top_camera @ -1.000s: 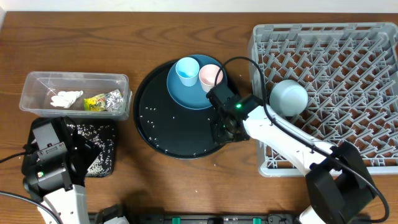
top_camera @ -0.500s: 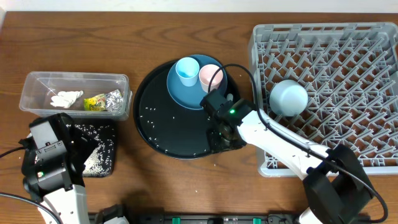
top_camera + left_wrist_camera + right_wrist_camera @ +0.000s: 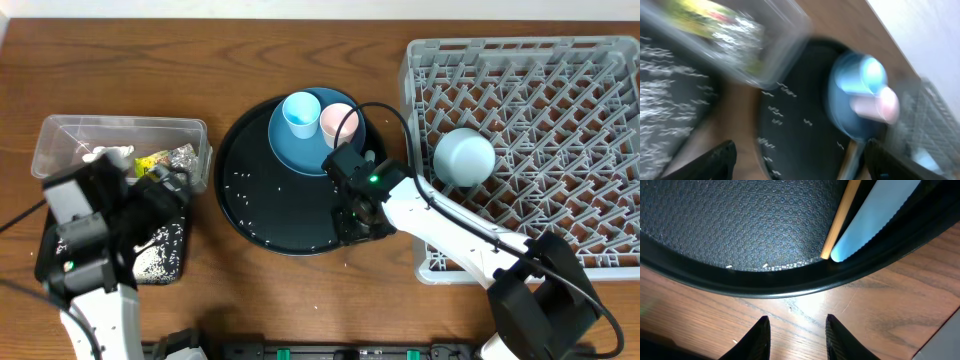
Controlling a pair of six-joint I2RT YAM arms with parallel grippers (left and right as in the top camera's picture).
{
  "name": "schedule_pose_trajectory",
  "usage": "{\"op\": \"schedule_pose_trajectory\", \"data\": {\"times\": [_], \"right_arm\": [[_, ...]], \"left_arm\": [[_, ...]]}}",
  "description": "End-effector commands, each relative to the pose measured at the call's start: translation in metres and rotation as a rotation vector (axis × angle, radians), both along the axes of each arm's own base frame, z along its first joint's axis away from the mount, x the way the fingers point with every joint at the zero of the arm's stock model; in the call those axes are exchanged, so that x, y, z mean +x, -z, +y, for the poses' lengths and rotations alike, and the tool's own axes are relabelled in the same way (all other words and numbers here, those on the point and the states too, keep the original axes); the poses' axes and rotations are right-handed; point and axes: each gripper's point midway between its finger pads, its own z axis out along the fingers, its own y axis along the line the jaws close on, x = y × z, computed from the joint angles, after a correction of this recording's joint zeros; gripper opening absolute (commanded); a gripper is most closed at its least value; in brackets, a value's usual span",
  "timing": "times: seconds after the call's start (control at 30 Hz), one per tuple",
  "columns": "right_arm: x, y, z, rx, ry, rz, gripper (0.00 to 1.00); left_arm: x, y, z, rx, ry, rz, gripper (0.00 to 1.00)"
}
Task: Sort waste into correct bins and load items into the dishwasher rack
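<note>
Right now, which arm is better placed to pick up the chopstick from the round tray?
Right. The right gripper hovers open at the tray rim, beside the chopstick; the left gripper is by the tub.

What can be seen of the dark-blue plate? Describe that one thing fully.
Seen from overhead, the dark-blue plate is round, smooth and slightly glossy, its material unclear. It lies flat on the upper right part of the round black tray. A light-blue cup and a pink cup stand on it, side by side. The right arm hides its lower right edge.
</note>
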Motion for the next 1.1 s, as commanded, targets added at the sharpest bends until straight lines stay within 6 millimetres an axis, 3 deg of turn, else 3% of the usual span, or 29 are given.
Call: {"op": "schedule_pose_trajectory", "data": {"times": [0.0, 0.17, 0.23, 0.27, 0.4, 0.7, 0.93, 1.07], "right_arm": [[0.018, -0.026, -0.002, 0.048, -0.024, -0.059, 0.33], [0.04, -0.074, -0.016, 0.108, 0.011, -0.154, 0.4], [0.043, -0.092, -0.028, 0.125, 0.042, -0.184, 0.54], [0.044, -0.098, -0.034, 0.128, 0.057, -0.191, 0.59], [0.042, -0.117, -0.068, 0.119, 0.124, -0.204, 0.59], [0.038, -0.121, -0.117, 0.06, 0.164, -0.182, 0.59], [0.043, -0.121, -0.129, 0.053, 0.195, -0.181, 0.6], [0.042, -0.12, -0.131, 0.049, 0.191, -0.177, 0.6]], "left_arm": [[0.008, -0.003, -0.062, -0.148, 0.279, -0.028, 0.82], [0.025, 0.019, -0.122, -0.156, 0.498, 0.011, 0.83], [0.037, 0.027, -0.143, -0.136, 0.568, -0.004, 0.83], [0.042, 0.031, -0.15, -0.124, 0.58, -0.008, 0.83], [0.068, 0.054, -0.17, -0.071, 0.537, 0.004, 0.83], [0.099, 0.091, -0.207, 0.082, 0.476, 0.0, 0.83], [0.12, 0.081, -0.236, 0.116, 0.503, -0.025, 0.81], [0.134, 0.081, -0.239, 0.138, 0.485, -0.033, 0.82]]}}
